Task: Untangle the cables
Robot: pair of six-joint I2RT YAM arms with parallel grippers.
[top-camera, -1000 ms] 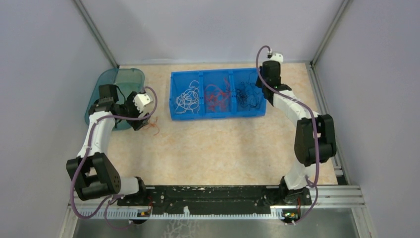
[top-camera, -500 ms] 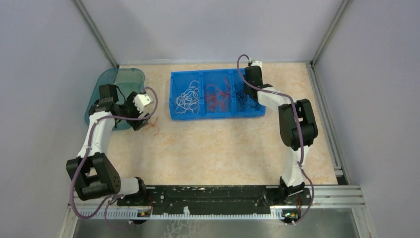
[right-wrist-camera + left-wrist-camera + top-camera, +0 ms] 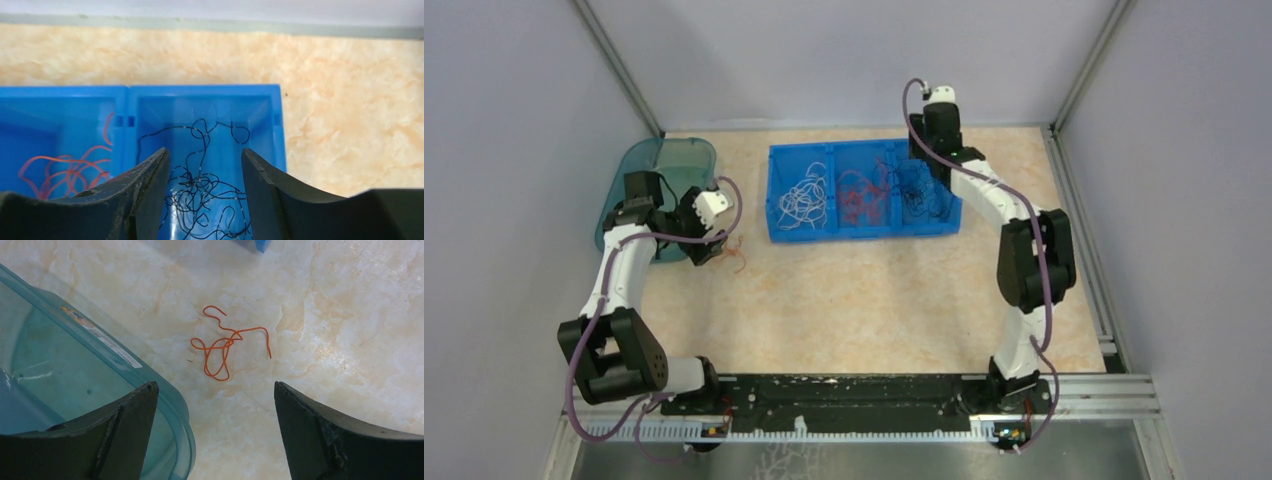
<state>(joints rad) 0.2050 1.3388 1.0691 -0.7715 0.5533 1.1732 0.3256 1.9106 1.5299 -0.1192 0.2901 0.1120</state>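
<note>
One loose orange cable (image 3: 220, 347) on the surface (image 3: 325, 315) under the wide-spread left fingers (image 3: 125, 435); right fingers (image 3: 140, 195) apart over the black cables (image 3: 200, 187), one three-compartment blue tray (image 3: 864, 233).

- A three-compartment bin (image 3: 864, 232) is sitting on the table (image 3: 854, 300), near the middle of its far edge.
- A left clump (image 3: 802, 200), a middle clump (image 3: 864, 195) and a right clump (image 3: 197, 190) of cables are lying in the bin, one in each compartment.
- A tub (image 3: 669, 160) is sitting at the far left corner, apart from the bin.
- A loose cable (image 3: 220, 345) is lying on the table just beside the tub, on its right.
- The left gripper (image 3: 214, 387) is hanging above the tub's rim and the loose cable.
- The right gripper (image 3: 203, 151) is hanging over the right compartment.
</note>
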